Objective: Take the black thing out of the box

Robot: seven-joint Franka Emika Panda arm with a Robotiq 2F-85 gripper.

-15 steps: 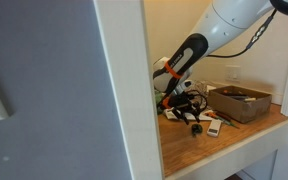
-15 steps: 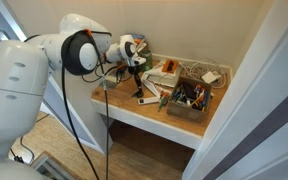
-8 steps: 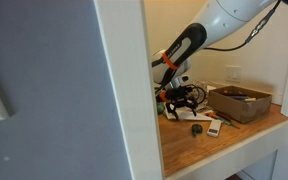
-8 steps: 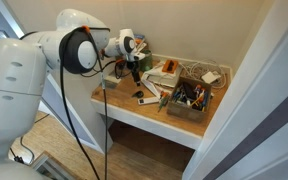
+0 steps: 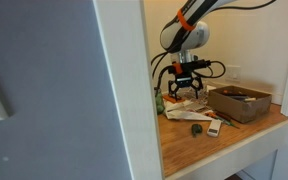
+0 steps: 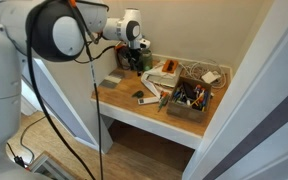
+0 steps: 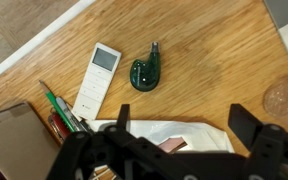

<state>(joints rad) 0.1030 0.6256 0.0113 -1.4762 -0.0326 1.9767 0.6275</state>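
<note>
The black thing (image 7: 144, 72) is a small dark roundish lump lying on the wooden tabletop, outside the box, next to a white remote-like bar (image 7: 96, 80). It also shows in both exterior views (image 5: 196, 128) (image 6: 141, 99). The brown box (image 5: 240, 103) (image 6: 189, 100) stands to one side, full of small items; its corner shows in the wrist view (image 7: 12, 140). My gripper (image 7: 184, 125) is open and empty, raised well above the table (image 5: 187, 86) (image 6: 134, 58), apart from the black thing.
White paper or a bag (image 7: 179, 135) lies under the gripper. Pens (image 7: 62, 110) stick out by the box. A white wall panel (image 5: 124, 90) edges the alcove. The wooden table's front edge (image 6: 149, 122) drops off.
The gripper was low at the table by the black thing; it has risen with open jaws. The black thing stays on the table.
</note>
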